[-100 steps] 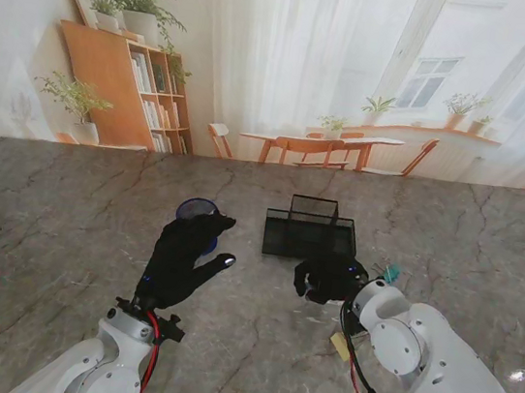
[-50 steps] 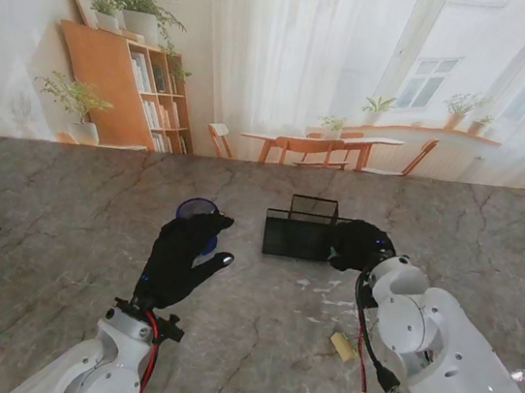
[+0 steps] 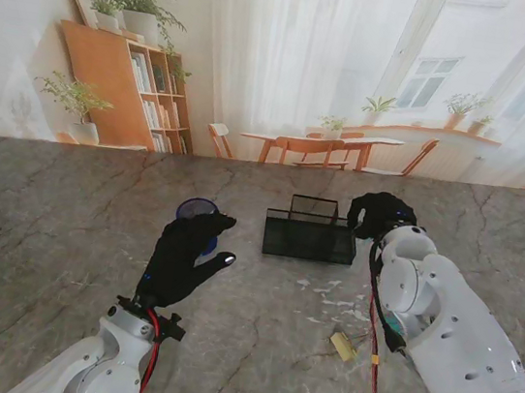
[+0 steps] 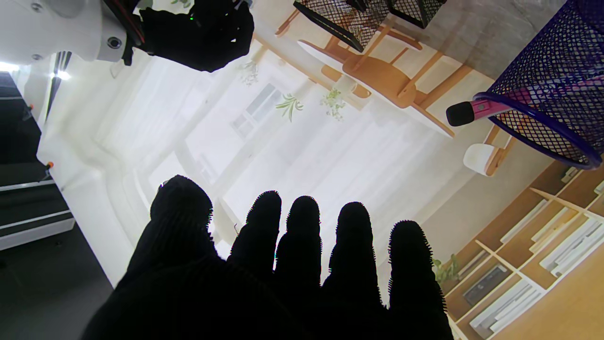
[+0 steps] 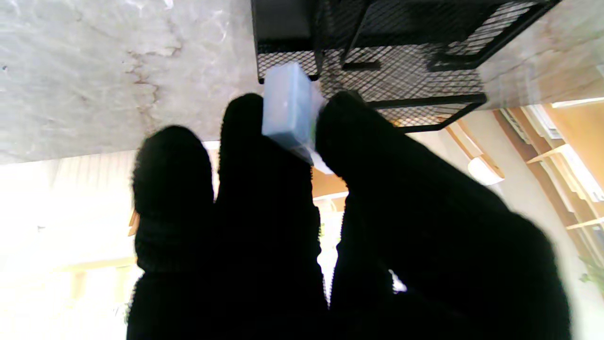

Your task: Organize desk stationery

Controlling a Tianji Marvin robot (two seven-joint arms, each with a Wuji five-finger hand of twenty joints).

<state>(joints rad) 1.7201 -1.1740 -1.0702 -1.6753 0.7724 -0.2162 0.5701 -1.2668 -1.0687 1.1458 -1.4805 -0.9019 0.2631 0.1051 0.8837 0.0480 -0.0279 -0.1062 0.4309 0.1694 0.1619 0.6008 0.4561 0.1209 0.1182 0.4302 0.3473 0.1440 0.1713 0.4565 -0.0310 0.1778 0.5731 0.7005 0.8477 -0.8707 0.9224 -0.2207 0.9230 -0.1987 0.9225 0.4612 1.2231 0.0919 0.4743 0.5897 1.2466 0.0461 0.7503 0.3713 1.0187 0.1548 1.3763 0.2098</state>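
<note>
Right wrist view: the right hand pinches a small blue box, maybe an eraser. It looks light and smooth, so hold its flat sides. The left hand is wide open, holding nothing.

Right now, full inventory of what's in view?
organizer: 1, black mesh, table centre.
cup: 1, blue mesh, left of organizer, pink pen inside.
box: 1, pale blue, pinched in right hand.
glare patches: several, white, nearer to me than organizer.
eraser: 1, yellowish, by the right arm.
table: 1, grey marble.
left hand: black glove, open, beside cup.
right hand: black glove, at organizer's right end.
</note>
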